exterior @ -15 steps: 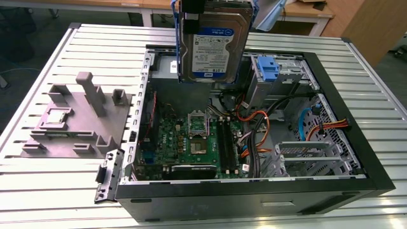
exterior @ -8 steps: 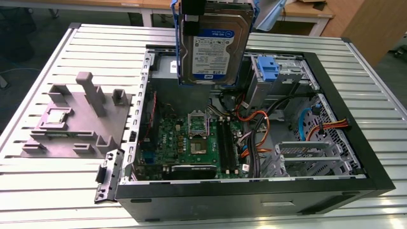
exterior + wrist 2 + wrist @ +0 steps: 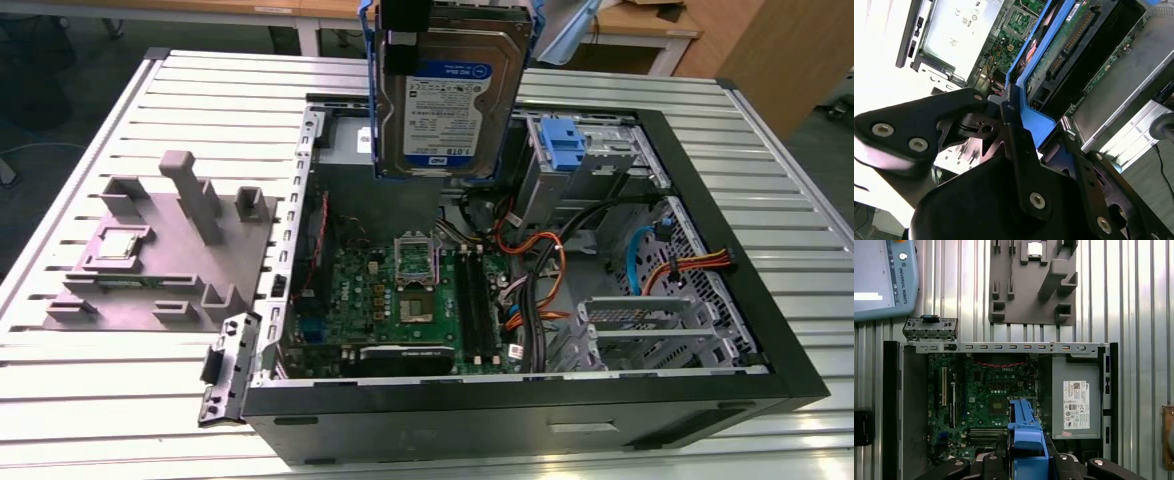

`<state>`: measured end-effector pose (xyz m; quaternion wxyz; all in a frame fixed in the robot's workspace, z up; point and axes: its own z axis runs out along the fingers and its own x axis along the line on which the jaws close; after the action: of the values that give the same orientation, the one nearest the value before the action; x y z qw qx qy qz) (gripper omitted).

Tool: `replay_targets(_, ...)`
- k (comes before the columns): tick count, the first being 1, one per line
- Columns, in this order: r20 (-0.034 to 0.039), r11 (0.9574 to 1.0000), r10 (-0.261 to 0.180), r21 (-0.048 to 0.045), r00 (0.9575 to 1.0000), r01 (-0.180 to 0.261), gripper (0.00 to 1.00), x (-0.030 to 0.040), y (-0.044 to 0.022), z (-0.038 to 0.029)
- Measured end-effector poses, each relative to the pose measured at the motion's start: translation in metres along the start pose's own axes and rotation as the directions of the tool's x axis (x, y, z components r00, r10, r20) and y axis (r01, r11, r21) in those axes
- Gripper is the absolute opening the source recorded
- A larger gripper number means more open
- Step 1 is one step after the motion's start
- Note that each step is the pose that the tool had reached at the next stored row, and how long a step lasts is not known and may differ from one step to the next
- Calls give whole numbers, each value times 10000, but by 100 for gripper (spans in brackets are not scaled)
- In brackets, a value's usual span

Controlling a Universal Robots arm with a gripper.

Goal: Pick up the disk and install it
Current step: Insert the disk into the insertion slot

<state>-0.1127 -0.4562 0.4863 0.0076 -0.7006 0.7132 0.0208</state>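
Blue-framed disk [image 3: 447, 95] hangs long axis straight down from your gripper [image 3: 1026, 457], clamped on its upper end, computer case [image 3: 534, 420] directly beneath.

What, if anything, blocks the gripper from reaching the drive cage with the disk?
Probably nothing: the gripper holds the disk above the open case, and the drive cage looks open upward, though orange cables run beside it.

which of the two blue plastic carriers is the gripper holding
The carrier framing the disk, held above the open computer case by the gripper; the other blue carrier sits inside the case.
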Motion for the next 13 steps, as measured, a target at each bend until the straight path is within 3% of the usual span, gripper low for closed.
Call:
replay_targets(3, -1, 10000, -2, 0, 10000, 2, 37, 21, -1, -1)
replay_targets(13, -10, 10000, 0, 0, 10000, 0, 37, 183, -5, -5)
